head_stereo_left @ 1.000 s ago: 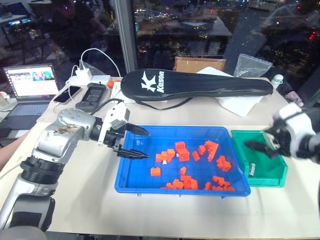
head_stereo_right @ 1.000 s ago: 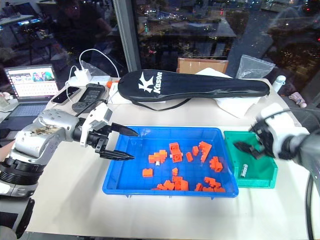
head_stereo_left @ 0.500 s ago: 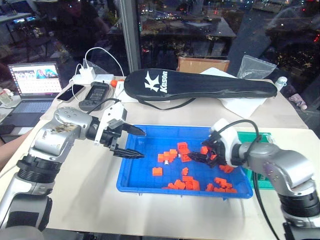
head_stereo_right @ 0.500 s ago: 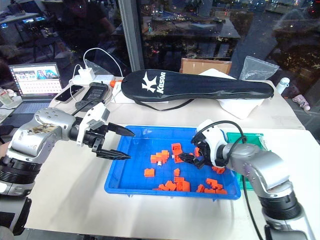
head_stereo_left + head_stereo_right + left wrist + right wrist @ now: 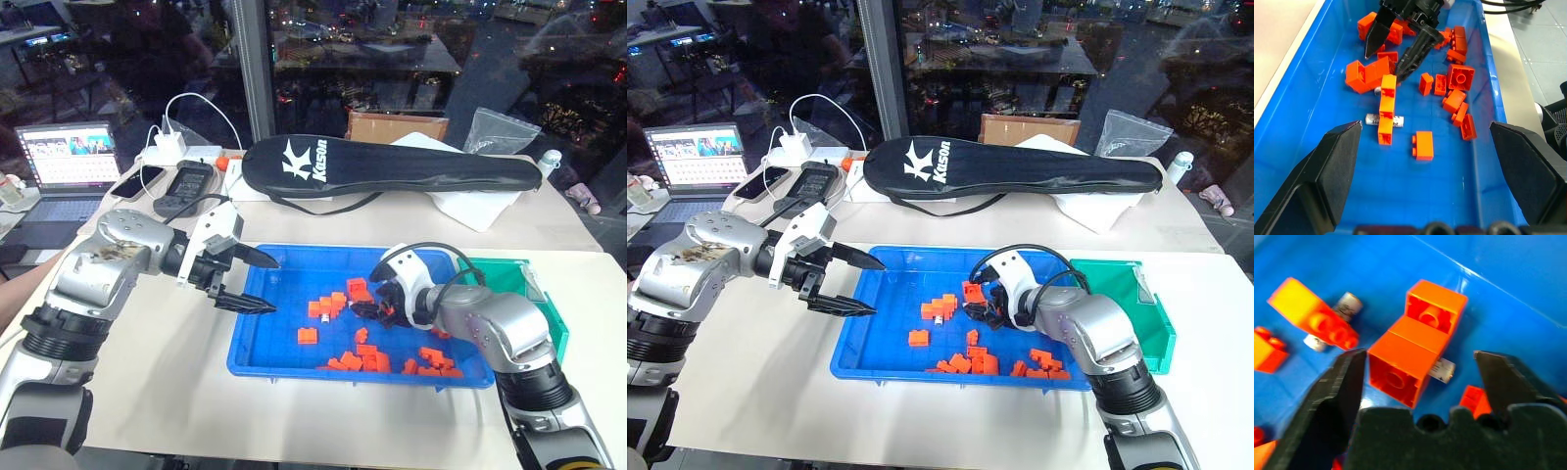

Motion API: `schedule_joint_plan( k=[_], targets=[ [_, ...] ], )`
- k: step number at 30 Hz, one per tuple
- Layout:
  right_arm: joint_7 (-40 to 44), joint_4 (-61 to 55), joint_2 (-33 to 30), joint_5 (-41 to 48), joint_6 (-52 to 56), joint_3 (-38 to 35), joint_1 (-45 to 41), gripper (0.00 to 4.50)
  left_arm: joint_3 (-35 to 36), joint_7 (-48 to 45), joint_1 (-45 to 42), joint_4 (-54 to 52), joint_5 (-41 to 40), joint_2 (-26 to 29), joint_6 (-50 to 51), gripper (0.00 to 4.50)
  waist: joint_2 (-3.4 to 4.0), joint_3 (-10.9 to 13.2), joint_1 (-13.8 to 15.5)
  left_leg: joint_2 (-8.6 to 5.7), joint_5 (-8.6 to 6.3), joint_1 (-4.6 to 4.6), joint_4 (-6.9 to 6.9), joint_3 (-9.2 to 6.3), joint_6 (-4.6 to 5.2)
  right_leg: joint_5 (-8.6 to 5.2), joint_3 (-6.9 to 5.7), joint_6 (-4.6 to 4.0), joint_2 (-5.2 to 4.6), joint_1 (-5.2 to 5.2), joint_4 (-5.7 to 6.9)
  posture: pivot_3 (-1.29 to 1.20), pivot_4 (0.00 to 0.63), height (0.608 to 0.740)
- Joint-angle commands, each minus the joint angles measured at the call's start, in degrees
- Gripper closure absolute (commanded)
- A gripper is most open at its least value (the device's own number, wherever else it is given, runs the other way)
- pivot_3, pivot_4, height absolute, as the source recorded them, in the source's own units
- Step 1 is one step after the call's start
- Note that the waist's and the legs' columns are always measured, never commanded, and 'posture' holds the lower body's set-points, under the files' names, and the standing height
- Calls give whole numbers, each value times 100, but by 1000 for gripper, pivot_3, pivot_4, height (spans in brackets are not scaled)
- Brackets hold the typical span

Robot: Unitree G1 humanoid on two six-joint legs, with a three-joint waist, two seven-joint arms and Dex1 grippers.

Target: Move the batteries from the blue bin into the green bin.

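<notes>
Right gripper (image 5: 1415,382) low in blue bin (image 5: 257,343), fingers (image 5: 1334,396) parted, straddling orange brick stack (image 5: 1410,350) w/ battery (image 5: 1442,369) poking from under; nothing gripped. Second battery (image 5: 1383,120) beneath tall brick (image 5: 1386,108). Left gripper (image 5: 257,282) at bin's left end, fingers spread, empty. Green bin (image 5: 549,304) beyond right arm on tabletop (image 5: 147,392).

The blue bin (image 5: 257,345) lies flat on the desk, long side left to right, strewn with orange bricks. 2 batteries (image 5: 1384,120) show in it, small silvery cylinders lying flat, each partly under a brick. The green bin (image 5: 1156,328) stands just right of it, walls upright.
</notes>
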Motion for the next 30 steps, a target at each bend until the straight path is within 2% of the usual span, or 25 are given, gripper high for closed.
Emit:
schedule_joint_plan(
  k=[1,3,4,15,23,25,26,30],
  targets=[
    [37,-83,-105,-149,-153,22,-39,2428,188,10,-16,-155,-47,91,-52,0,0,0,0,0,0,0,0,0,0,0,0,0,0,0,0,0,150,708],
    [74,-111,-208,-210,-172,-27,-36,3071,181,16,-15,-141,-41,72,-72,0,0,0,2,0,0,0,0,0,0,0,0,0,0,0,0,0,150,708],
    [91,-128,-262,-232,-178,-73,-43,3117,175,18,-18,-133,-40,61,-81,0,0,0,4,0,0,0,0,0,0,0,-1,0,0,0,0,0,150,708],
    [464,-357,-1387,-272,-125,-777,13,3117,88,19,-41,-43,9,-79,-214,0,0,0,7,0,0,0,-1,0,0,-3,0,4,0,0,-2,0,150,708],
    [740,-763,-2190,-308,38,-599,383,3117,71,22,-45,-32,31,-151,-231,0,-1,1,2,0,0,1,-2,0,0,-10,0,14,-1,0,-3,0,150,708],
    [804,-828,-2214,-229,108,-574,398,2115,64,22,-50,-33,32,-162,-225,0,-1,1,-10,0,0,3,-2,0,0,-13,1,19,0,1,-3,0,150,708],
    [831,-864,-2218,-199,143,-576,407,1896,71,24,-44,-45,27,-162,-215,0,-1,1,-12,0,0,4,-2,0,0,-15,1,22,0,1,-2,0,150,708],
    [788,-964,-2184,-255,148,-567,393,512,127,63,-1,-98,-33,-131,-70,0,-2,1,-1,0,0,2,-2,-1,0,-16,1,21,0,1,-2,0,150,708]
  ],
)
